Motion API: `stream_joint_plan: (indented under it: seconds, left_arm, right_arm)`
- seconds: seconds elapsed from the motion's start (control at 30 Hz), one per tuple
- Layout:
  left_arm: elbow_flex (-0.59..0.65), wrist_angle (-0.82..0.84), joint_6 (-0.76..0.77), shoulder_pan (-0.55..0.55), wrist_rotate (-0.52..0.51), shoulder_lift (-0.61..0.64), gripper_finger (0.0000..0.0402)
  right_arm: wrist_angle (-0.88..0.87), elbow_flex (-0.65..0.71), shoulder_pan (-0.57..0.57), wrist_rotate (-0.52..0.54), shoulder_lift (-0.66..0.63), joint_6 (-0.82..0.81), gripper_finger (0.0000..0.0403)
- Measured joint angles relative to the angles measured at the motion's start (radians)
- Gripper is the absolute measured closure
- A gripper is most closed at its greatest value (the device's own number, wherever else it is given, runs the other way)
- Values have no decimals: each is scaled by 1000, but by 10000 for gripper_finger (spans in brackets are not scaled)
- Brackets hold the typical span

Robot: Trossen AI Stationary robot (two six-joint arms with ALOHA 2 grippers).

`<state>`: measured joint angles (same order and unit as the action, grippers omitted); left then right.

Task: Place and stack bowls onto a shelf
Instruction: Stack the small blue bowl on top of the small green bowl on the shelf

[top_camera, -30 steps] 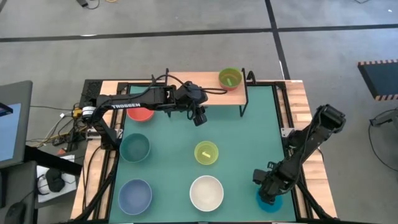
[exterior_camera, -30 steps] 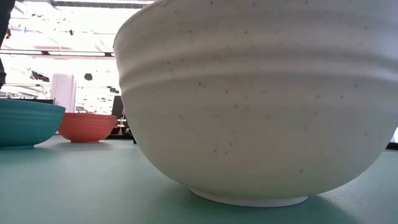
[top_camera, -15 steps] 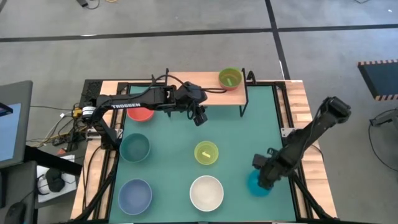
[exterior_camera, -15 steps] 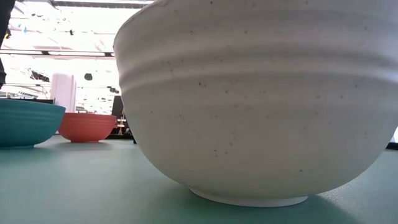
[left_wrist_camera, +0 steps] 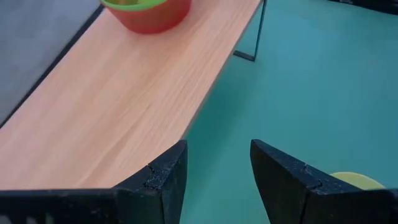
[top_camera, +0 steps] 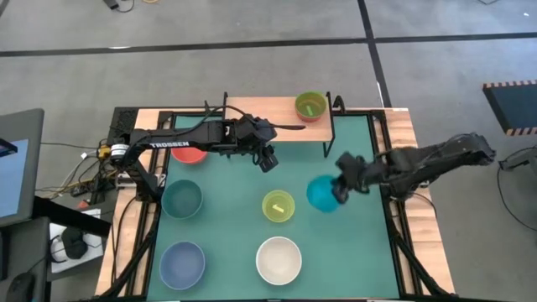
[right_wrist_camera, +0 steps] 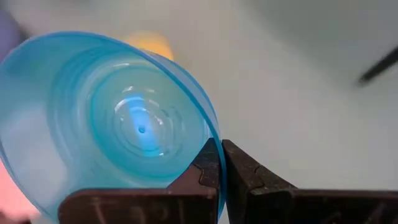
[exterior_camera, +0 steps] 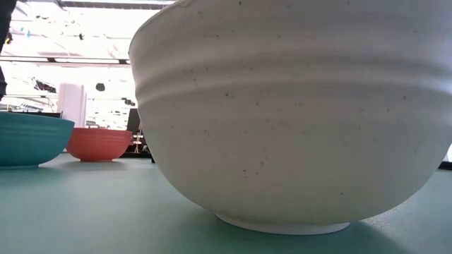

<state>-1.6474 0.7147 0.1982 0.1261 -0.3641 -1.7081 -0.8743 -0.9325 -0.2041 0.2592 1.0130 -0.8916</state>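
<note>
Right gripper (top_camera: 342, 190) pinched bright blue bowl (top_camera: 321, 194) by rim, above mat center-right. Left gripper (top_camera: 268, 159), fingers apart w/ nothing held, sat near shelf (top_camera: 252, 110). 8 bowls visible; 1 green bowl (top_camera: 310, 105) on shelf.

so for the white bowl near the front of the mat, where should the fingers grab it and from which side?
Take the white bowl by its rim, coming down from above. It sits upright and open-mouthed on the green mat, and the low view shows a wide, rounded wall curving into a small foot, likely too broad to span. One finger inside, one outside the thin lip should pinch best, preferably the free side facing away from the pale blue bowl.
</note>
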Motion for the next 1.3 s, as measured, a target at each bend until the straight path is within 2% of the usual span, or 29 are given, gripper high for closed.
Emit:
stream_joint_plan:
  seconds: [0.23,0.43,0.57,0.77,0.93,1.1,1.3]
  left_arm:
    - [0,-27,-6,0,-20,0,240]
    - [0,-63,-20,2,-26,0,240]
    - [0,-42,-12,2,-37,0,240]
    - [0,14,28,-15,-43,0,240]
    - [0,58,35,-28,-96,0,240]
    - [0,55,32,-30,-104,0,240]
    - [0,55,34,-30,-104,0,240]
  right_arm:
    - [117,-90,295,56,0,170,377]
    - [388,-137,529,43,97,224,376]
    - [417,-209,652,37,189,249,376]
    - [255,-342,762,20,309,188,372]
    - [140,-454,805,24,387,222,361]
    - [23,-536,873,20,461,254,361]
    - [-53,-553,943,-116,506,252,354]
